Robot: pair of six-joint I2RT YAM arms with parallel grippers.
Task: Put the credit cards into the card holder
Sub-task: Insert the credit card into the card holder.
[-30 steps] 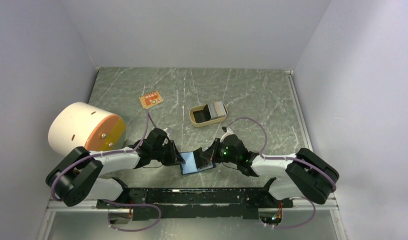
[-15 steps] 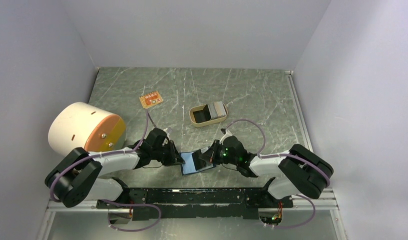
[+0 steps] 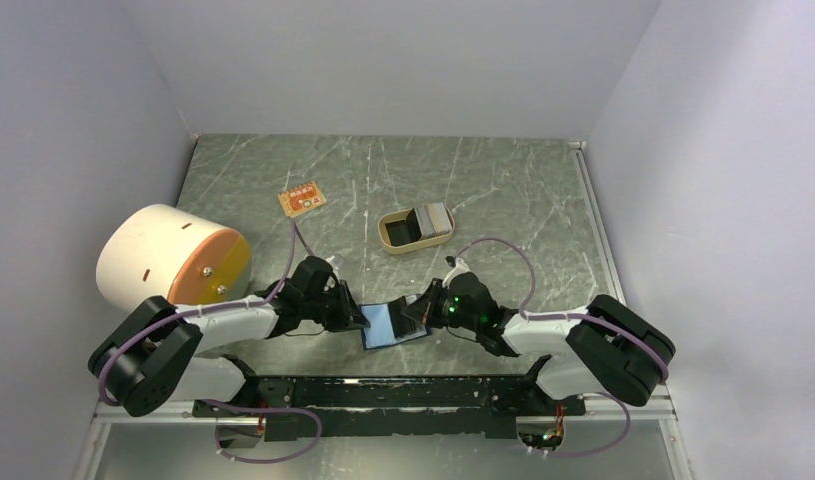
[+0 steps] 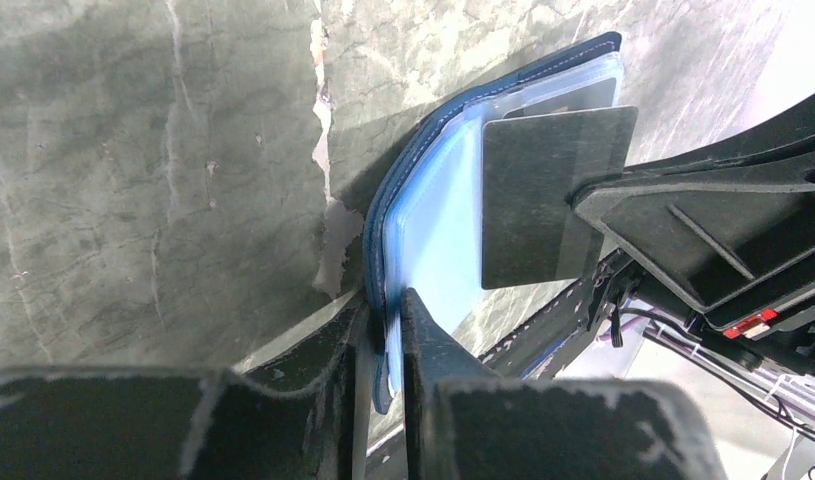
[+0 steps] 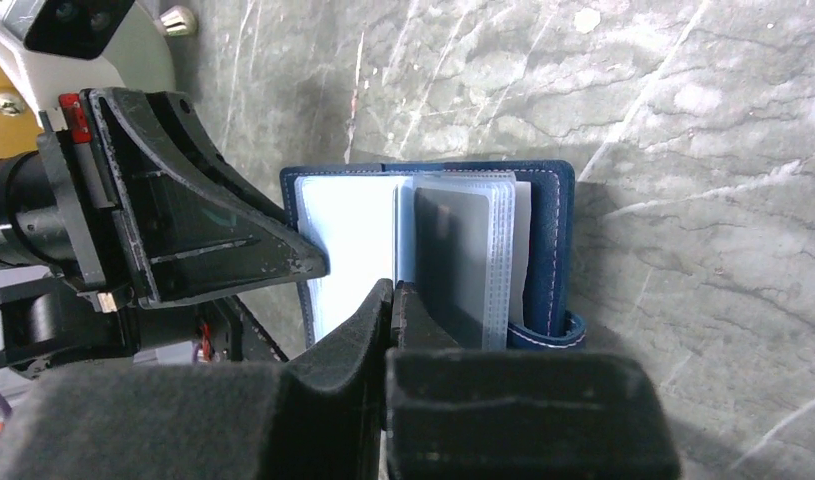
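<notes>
While left end effector [image 4: 385, 316] clamps card holder [image 4: 433, 225], right end effector [image 5: 393, 300]: pinching credit card [image 4: 548, 190], barely shifted.
Insertion: unfinished.

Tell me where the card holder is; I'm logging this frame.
Top view: the card holder is open at the near edge, centre, between the left fingers clamping it and the right fingers holding a grey card.

White-shelled left arm [image 3: 228, 318] and right arm [image 3: 545, 330] with bulky black joints, looping purple cables [image 3: 495, 241], matte black wedge-shaped fingers [image 4: 435, 350], green wrist light [image 3: 453, 305]
</notes>
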